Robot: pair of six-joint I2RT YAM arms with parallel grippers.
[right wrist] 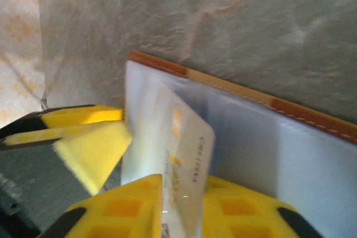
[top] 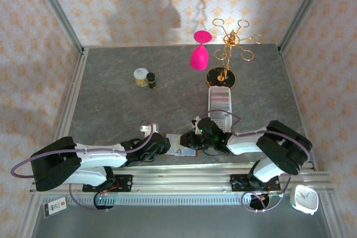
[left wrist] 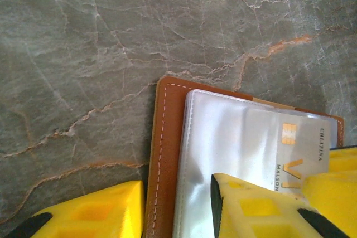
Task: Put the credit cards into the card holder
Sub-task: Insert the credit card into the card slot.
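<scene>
The desk (left wrist: 111,37) looks like matt grey stone, veined with thin rust-coloured and whitish lines. The card holder (left wrist: 166,137) is smooth reddish-brown leather with pale stitching along its edge. Inside it, a clear plastic sleeve (left wrist: 223,149) is glossy and streaked with reflected light. The credit card (left wrist: 307,149) is pale, shiny plastic with a gold metallic chip. The fingers (left wrist: 95,213) of the left hand (left wrist: 173,215) are matt yellow plastic with moulded recesses — black behind the tips. Farther back stand a rack (top: 226,54) of polished gold-coloured wire, a glossy pink goblet (top: 199,57) and a white perforated plastic tray (top: 219,101) — with brushed metal rails (top: 184,174) at the near edge.
</scene>
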